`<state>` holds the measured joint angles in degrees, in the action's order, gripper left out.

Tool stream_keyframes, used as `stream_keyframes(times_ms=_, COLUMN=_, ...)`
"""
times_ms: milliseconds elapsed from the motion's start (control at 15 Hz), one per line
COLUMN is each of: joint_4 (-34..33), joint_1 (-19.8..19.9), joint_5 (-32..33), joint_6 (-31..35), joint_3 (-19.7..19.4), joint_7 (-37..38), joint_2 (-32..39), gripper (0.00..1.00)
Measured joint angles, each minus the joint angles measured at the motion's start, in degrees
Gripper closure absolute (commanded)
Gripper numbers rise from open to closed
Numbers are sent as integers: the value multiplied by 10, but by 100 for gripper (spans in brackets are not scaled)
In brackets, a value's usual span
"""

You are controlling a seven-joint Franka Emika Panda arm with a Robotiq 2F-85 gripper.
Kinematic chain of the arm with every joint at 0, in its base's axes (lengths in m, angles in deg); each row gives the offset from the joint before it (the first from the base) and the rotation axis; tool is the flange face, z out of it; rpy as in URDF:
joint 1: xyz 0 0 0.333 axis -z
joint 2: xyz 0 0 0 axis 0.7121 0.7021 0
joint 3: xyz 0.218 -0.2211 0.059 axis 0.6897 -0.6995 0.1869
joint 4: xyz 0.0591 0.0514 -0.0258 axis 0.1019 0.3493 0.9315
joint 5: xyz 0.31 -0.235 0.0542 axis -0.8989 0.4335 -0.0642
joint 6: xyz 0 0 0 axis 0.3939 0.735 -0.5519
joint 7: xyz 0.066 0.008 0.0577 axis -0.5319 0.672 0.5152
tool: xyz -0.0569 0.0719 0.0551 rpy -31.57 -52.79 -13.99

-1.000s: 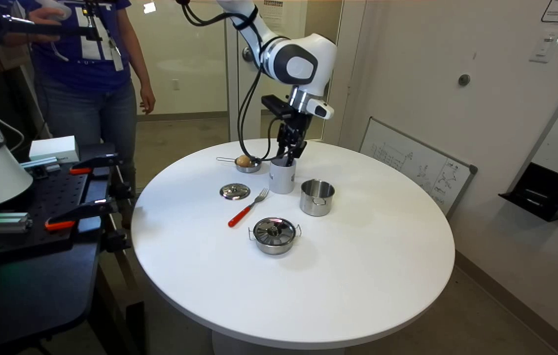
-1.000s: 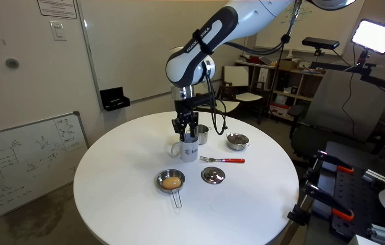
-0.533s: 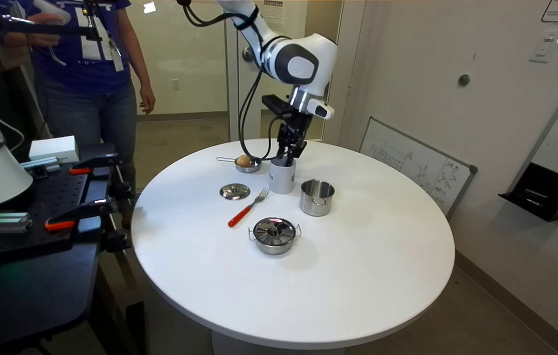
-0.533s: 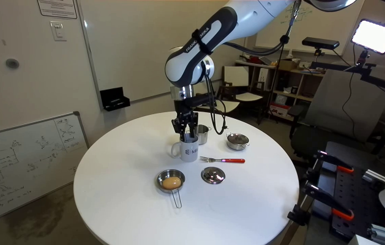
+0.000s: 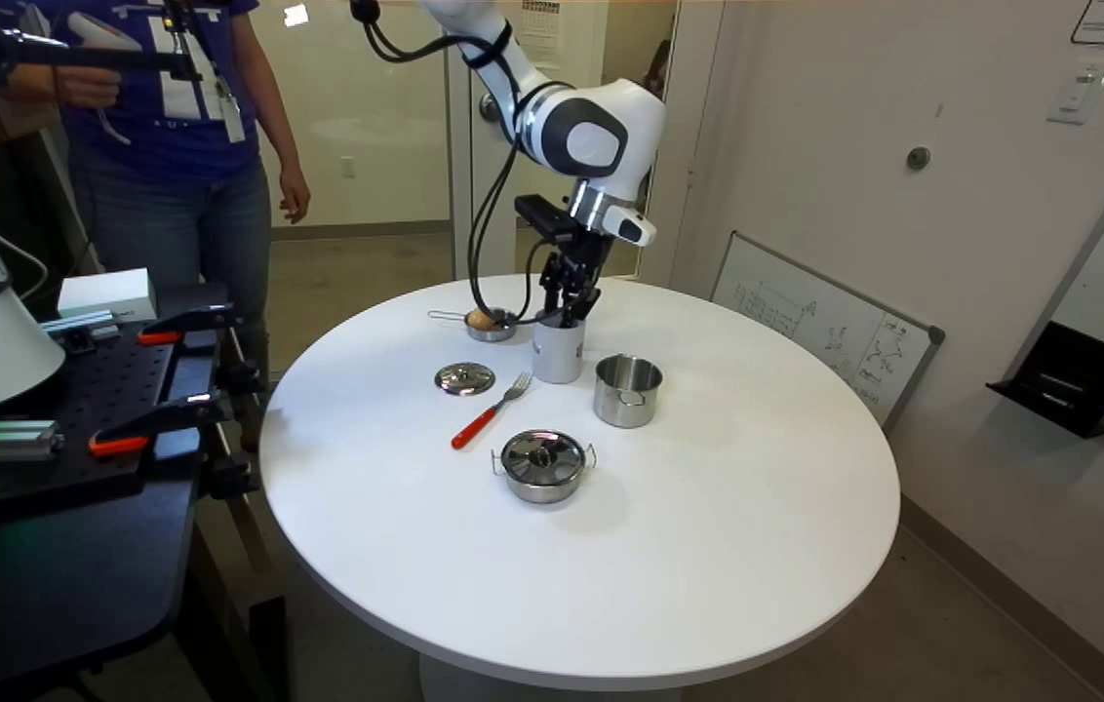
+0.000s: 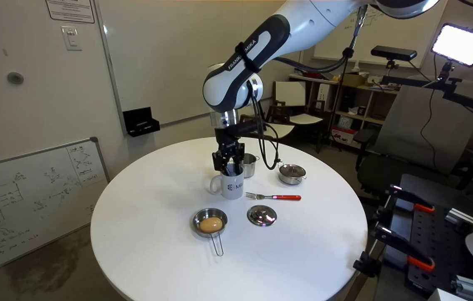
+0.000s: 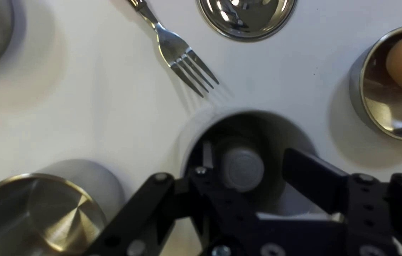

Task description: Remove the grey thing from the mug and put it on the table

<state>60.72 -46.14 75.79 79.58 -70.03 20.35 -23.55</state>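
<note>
The white mug stands upright on the round white table. It also shows in an exterior view with its handle to the left, and in the wrist view. Inside it, the round grey thing shows from above in the wrist view; the mug wall hides it in both exterior views. My gripper points down at the mug's mouth. Its fingers are spread apart, reaching into the opening on either side of the grey thing. A dark gap shows between the grey thing and the right finger.
A steel pot stands beside the mug. A red-handled fork, a lid and a lidded pot lie nearby. A small pan holds an egg. Cables hang beside the gripper.
The arm and gripper have moved down a little at the mug over the last half second. The mug and the other things on the table have not moved.
</note>
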Motion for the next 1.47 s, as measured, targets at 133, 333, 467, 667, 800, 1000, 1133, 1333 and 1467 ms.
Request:
stream_keyframes(times_ms=133, joint_4=-5, joint_1=1, joint_5=0, joint_6=1, joint_3=0, joint_7=0, joint_2=8, gripper=49)
stream_keyframes(times_ms=333, joint_4=-14, joint_1=4, joint_5=0, joint_6=0, joint_3=0, joint_7=0, joint_2=18, gripper=51)
stream_keyframes(times_ms=467, joint_4=-14, joint_1=4, joint_5=0, joint_6=0, joint_3=0, joint_7=0, joint_2=18, gripper=75)
stream_keyframes(times_ms=667, joint_4=-16, joint_1=4, joint_5=0, joint_6=-2, joint_3=0, joint_7=0, joint_2=19, gripper=86)
stream_keyframes(times_ms=800, joint_4=-21, joint_1=5, joint_5=0, joint_6=-4, joint_3=-1, joint_7=0, joint_2=19, gripper=86)
stream_keyframes(times_ms=1000, joint_4=-22, joint_1=5, joint_5=0, joint_6=-4, joint_3=-2, joint_7=0, joint_2=19, gripper=86)
stream_keyframes(times_ms=1133, joint_4=-23, joint_1=5, joint_5=1, joint_6=-4, joint_3=-3, joint_7=0, joint_2=19, gripper=86)
stream_keyframes(times_ms=1333, joint_4=-26, joint_1=5, joint_5=1, joint_6=-4, joint_3=-3, joint_7=0, joint_2=13, gripper=86)
stream_keyframes(times_ms=1467, joint_4=-26, joint_1=3, joint_5=1, joint_6=-5, joint_3=-3, joint_7=0, joint_2=4, gripper=86)
